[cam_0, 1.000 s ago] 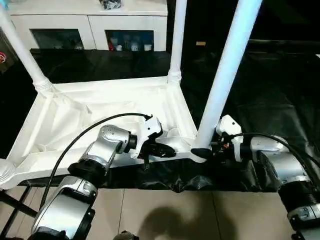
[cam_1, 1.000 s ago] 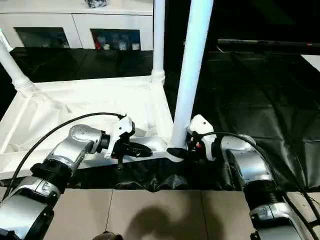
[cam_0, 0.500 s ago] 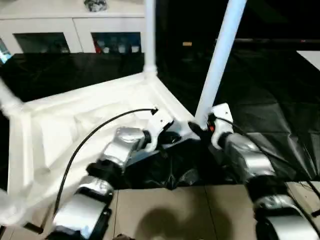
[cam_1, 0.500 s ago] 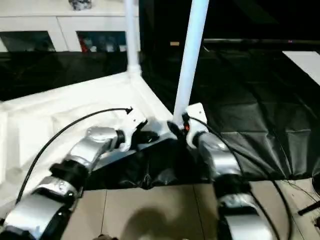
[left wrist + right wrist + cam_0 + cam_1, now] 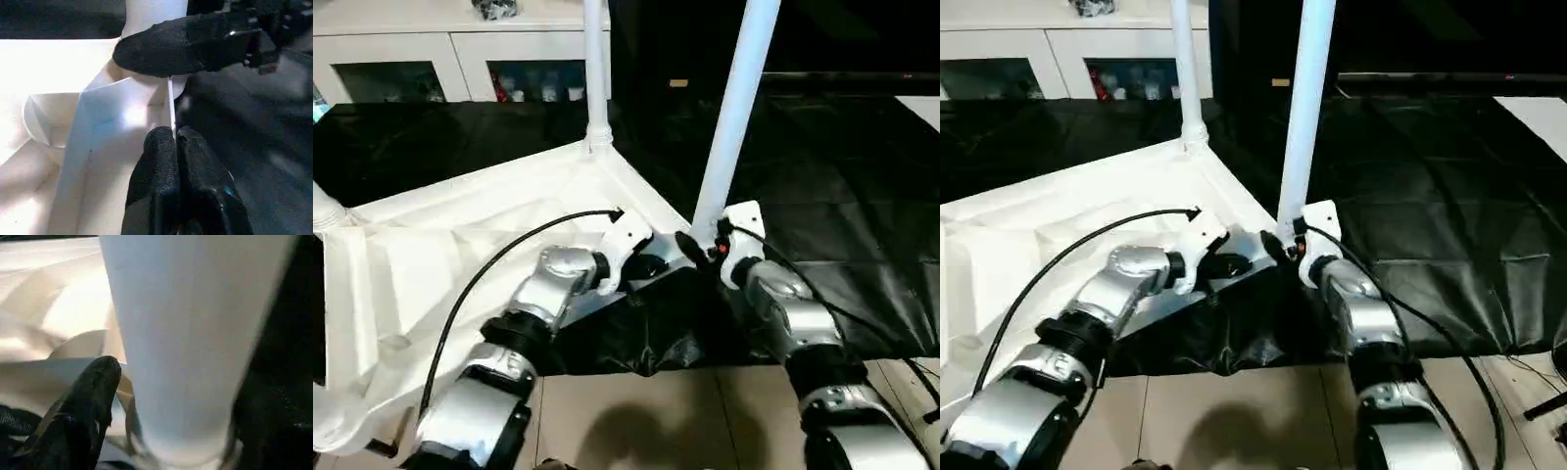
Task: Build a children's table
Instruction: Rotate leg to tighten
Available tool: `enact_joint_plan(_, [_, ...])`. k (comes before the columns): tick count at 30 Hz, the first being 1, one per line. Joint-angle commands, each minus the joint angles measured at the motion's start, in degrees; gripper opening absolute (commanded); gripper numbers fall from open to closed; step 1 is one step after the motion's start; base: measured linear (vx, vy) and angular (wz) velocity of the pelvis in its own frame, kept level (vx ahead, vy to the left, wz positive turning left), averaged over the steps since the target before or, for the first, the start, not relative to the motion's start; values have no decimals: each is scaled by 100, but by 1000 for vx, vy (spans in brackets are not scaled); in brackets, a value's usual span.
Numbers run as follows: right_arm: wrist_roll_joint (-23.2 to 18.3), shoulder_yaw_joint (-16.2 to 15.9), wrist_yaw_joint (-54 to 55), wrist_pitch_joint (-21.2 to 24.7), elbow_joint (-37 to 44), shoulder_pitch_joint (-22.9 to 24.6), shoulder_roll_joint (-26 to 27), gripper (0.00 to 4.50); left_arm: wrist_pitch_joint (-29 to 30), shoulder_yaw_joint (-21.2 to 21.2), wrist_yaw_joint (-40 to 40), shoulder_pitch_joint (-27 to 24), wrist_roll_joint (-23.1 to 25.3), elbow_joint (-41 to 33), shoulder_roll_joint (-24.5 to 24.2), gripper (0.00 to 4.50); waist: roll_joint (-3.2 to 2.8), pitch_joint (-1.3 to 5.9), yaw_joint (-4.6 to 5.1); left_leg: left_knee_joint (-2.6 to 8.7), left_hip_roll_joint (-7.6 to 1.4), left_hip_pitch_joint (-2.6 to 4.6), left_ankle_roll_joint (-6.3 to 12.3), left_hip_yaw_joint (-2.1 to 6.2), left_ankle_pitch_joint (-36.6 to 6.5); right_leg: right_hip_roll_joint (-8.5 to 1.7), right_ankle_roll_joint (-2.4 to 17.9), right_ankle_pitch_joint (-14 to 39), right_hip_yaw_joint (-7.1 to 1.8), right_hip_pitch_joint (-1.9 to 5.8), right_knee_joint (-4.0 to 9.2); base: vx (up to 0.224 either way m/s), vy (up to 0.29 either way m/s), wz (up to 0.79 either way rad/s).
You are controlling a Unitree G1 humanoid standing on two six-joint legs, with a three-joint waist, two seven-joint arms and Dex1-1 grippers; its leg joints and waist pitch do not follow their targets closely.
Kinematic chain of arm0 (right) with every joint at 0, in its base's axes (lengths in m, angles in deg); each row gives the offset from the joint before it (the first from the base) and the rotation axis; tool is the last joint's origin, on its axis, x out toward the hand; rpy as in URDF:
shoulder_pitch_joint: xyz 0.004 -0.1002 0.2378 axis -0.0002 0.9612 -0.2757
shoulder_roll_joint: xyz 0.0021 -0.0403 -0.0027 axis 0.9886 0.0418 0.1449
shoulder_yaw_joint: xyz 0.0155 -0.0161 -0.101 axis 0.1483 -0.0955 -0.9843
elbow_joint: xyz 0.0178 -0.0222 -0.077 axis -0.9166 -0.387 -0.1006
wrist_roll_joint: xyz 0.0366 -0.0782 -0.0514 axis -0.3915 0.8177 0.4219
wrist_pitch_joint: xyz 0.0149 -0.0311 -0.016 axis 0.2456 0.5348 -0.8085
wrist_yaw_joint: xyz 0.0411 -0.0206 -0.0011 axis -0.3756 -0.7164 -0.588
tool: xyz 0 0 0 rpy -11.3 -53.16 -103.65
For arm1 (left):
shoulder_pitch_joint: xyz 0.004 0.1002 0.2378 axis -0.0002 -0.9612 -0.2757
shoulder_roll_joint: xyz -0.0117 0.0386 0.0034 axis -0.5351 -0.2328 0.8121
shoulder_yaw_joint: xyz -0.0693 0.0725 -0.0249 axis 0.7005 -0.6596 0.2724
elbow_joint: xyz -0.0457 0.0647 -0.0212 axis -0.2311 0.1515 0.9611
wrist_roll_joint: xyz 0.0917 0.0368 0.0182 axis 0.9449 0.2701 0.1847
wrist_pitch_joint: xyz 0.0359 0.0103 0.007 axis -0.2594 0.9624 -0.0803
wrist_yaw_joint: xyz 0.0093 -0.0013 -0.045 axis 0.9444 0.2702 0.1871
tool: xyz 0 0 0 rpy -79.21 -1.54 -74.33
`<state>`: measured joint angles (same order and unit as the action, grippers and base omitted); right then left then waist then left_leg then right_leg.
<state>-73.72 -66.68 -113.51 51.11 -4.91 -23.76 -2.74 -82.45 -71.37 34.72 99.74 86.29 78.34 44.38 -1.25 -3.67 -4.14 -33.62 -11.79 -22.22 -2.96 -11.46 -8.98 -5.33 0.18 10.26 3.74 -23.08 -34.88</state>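
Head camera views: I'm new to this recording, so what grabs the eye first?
The upturned white children's table on the black sheet, with its legs pointing up. The nearest leg rises from the near corner, where the right claw sits at its base. Beside it, the left claw is shut on the table's thin rim.

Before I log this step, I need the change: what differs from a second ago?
The upturned table top has swung on the black cover: its near edge, level before, now slants, corner toward the robot. The left gripper stays shut on the rim; the right gripper stays at the leg's base.
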Motion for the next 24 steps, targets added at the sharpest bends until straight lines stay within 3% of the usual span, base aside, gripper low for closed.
enact_joint_plan(1, [-63, -404, -526, -25, 81, 72, 39, 361, -309, -174, -444, 106, -221, -381, 122, 0, 7, 443, -27, 384, -138, 130, 194, 85, -1472, -298, 1406, 873, -218, 275, 424, 0, 0, 0])
enact_joint_plan(4, [-23, -648, -1394, -159, 283, 171, -436, 361, -362, -144, -797, 108, -309, -341, -63, 0, 12, 440, -131, 373, -149, 155, 206, 70, -1500, -284, 1403, 892, -213, 273, 424, 0, 0, 0])
enact_joint_plan(6, [-18, -723, -1656, -163, 359, 215, -559, 361, -352, -136, -895, 118, -339, -329, -99, 0, -16, 436, -128, 380, -151, 135, 202, 74, -1514, -284, 1423, 873, -211, 274, 415, 0, 0, 0])
enact_joint_plan(7, [-72, -830, -2157, -32, 550, 309, -757, 361, -382, -144, -1064, 135, -337, -299, -168, 0, 9, 442, -145, 368, -153, 140, 212, 72, -1495, -286, 1439, 833, -211, 283, 407, 0, 0, 0])
enact_joint_plan(13, [-206, -1117, -3214, 229, 890, 464, -1273, 361, -372, -206, -1573, 130, -389, -310, -331, 0, 33, 443, -232, 351, -162, 134, 330, 71, -1361, -301, 1483, 853, -207, 285, 400, 0, 0, 0])
enact_joint_plan(17, [-256, -1182, -3471, 251, 966, 504, -1372, 343, -339, -258, -1778, 114, -437, -332, -383, 0, 30, 438, -258, 356, -172, 147, 293, 71, -1453, -313, 1446, 1073, -214, 262, 419, 0, 0, 0])
enact_joint_plan(24, [-298, -1301, -3878, 376, 1247, 648, -1502, 303, -270, -324, -2144, 54, -413, -384, -487, 0, 38, 447, -283, 359, -175, 134, 290, 81, -1384, -316, 1450, 1015, -210, 271, 402, 0, 0, 0])
